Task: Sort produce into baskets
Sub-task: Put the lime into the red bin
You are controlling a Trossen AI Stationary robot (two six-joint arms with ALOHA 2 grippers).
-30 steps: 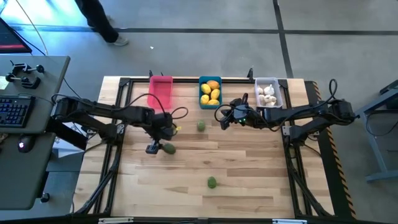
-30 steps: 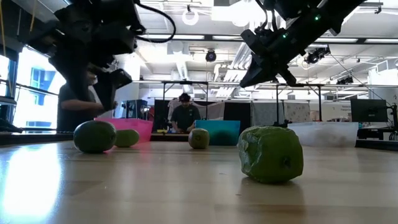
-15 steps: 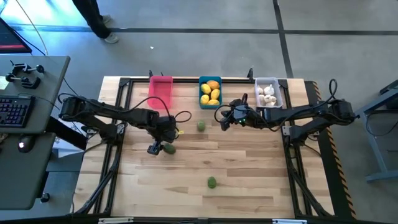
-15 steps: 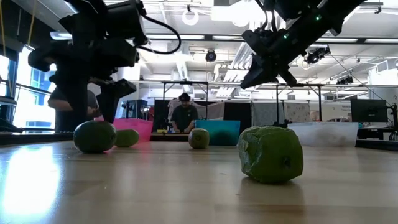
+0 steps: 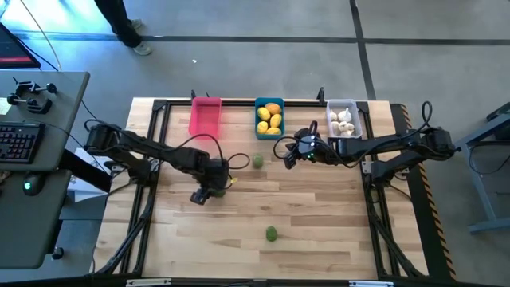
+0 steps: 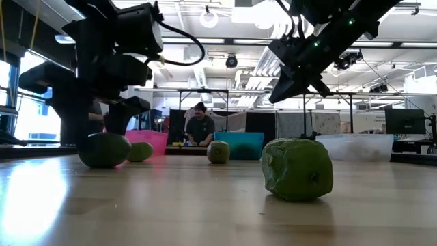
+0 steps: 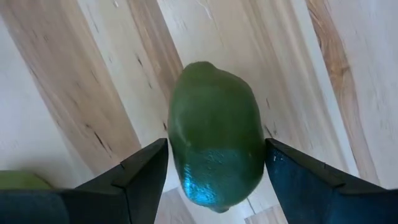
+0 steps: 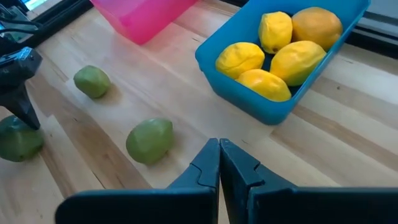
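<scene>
A dark green fruit (image 7: 214,118) lies on the wooden table. My left gripper (image 7: 216,163) is open and points down over it, one finger on each side; I cannot tell whether either finger touches it. The high view shows this gripper (image 5: 204,193) covering the fruit. My right gripper (image 8: 219,155) is shut with nothing in it. It hovers near the blue basket (image 5: 269,118), beside another green fruit (image 5: 258,161). A third green fruit (image 5: 272,233) lies toward the near edge. The pink basket (image 5: 205,117) and the white basket (image 5: 344,119) stand in the same far row as the blue one.
The blue basket holds yellow-orange fruits (image 8: 273,59), and the white basket holds white garlic-like pieces (image 5: 343,120). One more green fruit (image 8: 92,81) lies near the pink basket. Black frame rails (image 5: 151,151) run along the table's sides. A person (image 6: 199,128) sits in the room behind the table.
My left gripper has come down and moved a little toward the table's right edge, so that its open fingers now stand on either side of the green fruit. The fruit has stayed where it lay.
</scene>
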